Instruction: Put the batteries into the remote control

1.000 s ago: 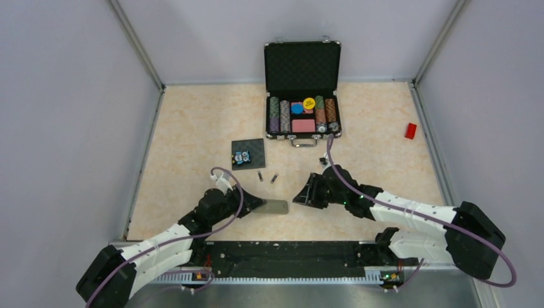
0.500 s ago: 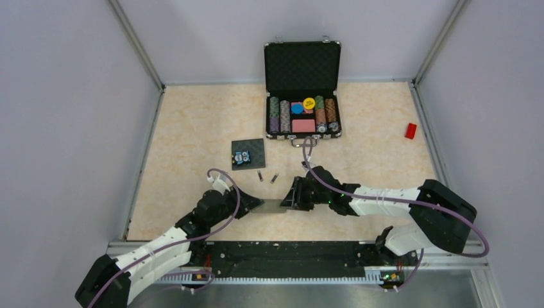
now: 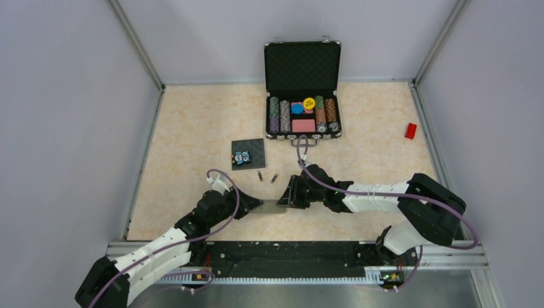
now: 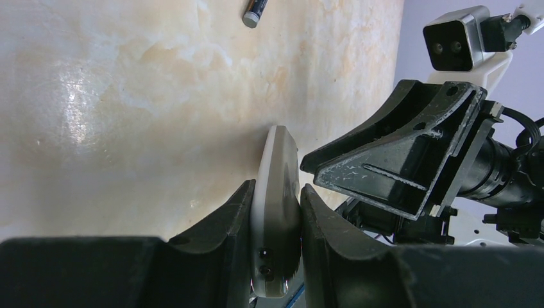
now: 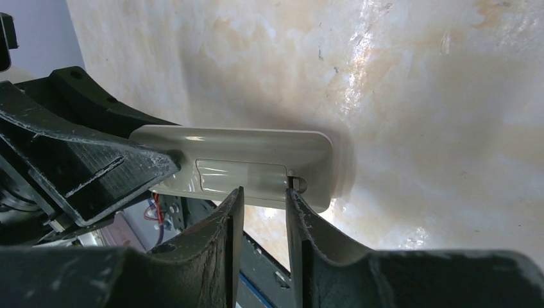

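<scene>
The remote control in the black left gripper showed a pale grey back and a white edge. The right gripper was matt black too, scuffed pale along its rims. Beneath both grippers the desk was cream with tan marbling. Just beyond the grippers, the batteries were dark with a silvery end. Farther beyond the right gripper, a black case held striped chips in green, purple and orange-brown. Far out to that gripper's right lay a red block.
</scene>
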